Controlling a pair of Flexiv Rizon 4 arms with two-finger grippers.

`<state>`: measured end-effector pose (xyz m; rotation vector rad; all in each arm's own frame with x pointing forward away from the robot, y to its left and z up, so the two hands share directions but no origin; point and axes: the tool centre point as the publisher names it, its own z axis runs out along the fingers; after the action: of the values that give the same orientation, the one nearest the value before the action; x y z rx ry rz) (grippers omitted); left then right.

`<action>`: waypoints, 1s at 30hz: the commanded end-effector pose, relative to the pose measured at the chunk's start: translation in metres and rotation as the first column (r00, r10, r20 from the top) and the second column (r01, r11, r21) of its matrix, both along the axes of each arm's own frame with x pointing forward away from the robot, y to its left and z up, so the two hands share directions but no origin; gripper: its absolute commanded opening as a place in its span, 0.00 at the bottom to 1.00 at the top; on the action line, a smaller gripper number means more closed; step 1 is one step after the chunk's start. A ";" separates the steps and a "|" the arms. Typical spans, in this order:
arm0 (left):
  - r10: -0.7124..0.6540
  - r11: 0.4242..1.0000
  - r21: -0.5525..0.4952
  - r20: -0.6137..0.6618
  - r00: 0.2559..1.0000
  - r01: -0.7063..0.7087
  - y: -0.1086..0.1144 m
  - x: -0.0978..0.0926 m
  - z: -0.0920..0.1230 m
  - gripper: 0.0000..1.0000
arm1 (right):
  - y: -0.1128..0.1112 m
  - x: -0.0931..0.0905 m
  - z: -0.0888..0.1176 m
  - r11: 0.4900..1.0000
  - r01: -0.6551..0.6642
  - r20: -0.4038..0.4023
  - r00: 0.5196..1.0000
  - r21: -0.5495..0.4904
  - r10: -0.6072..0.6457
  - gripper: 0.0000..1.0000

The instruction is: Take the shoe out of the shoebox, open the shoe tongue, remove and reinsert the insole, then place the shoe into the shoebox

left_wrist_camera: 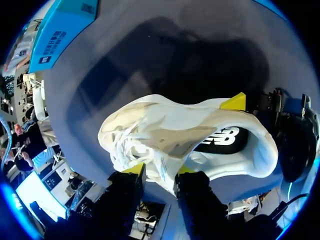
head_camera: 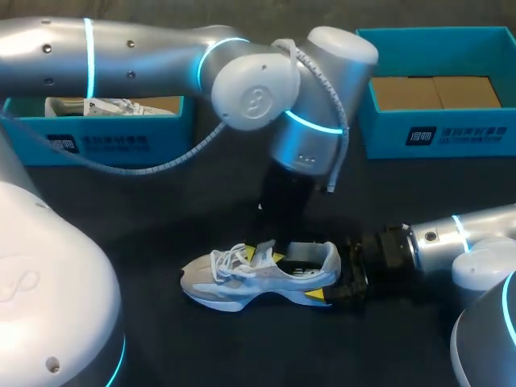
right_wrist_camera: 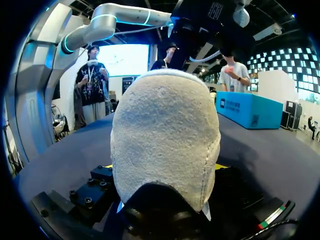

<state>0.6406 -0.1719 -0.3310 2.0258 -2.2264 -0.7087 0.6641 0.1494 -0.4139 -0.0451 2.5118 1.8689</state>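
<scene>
A white and grey sneaker [head_camera: 242,278] stands upright on the black table, toe to the left. My left arm reaches over it from the left. Its gripper [head_camera: 264,255] comes down at the laces. In the left wrist view this gripper [left_wrist_camera: 159,170] has its yellow tips on either side of the raised tongue [left_wrist_camera: 167,150], closing on it. My right gripper [head_camera: 326,285] comes in from the right and clasps the heel from both sides. In the right wrist view the fuzzy heel [right_wrist_camera: 165,140] fills the space between the fingers and hides most of them.
A blue shoebox [head_camera: 121,133] with paper inside stands at the back left. A second blue box [head_camera: 435,133], lined with brown cardboard, stands at the back right; the first also shows beyond the heel [right_wrist_camera: 250,110]. The left arm's elbow hangs over the table's middle.
</scene>
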 end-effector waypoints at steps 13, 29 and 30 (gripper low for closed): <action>0.083 0.960 -0.271 0.038 0.996 -0.069 0.027 -0.006 0.022 0.00 | 0.001 -0.001 0.000 1.000 0.002 0.000 1.000 -0.003 -0.002 0.00; 0.121 0.792 -0.603 0.004 0.993 -0.094 0.072 -0.013 0.033 0.00 | 0.001 -0.001 0.000 1.000 0.002 0.000 1.000 -0.003 -0.002 0.00; 0.121 0.778 -0.622 0.003 0.993 -0.093 0.075 -0.013 0.032 0.00 | 0.001 -0.001 0.000 1.000 0.002 0.000 1.000 -0.003 -0.002 0.00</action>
<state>0.6326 -0.1149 -0.2989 1.9280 -2.2283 -0.3297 0.6641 0.1494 -0.4139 -0.0454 2.5118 1.8689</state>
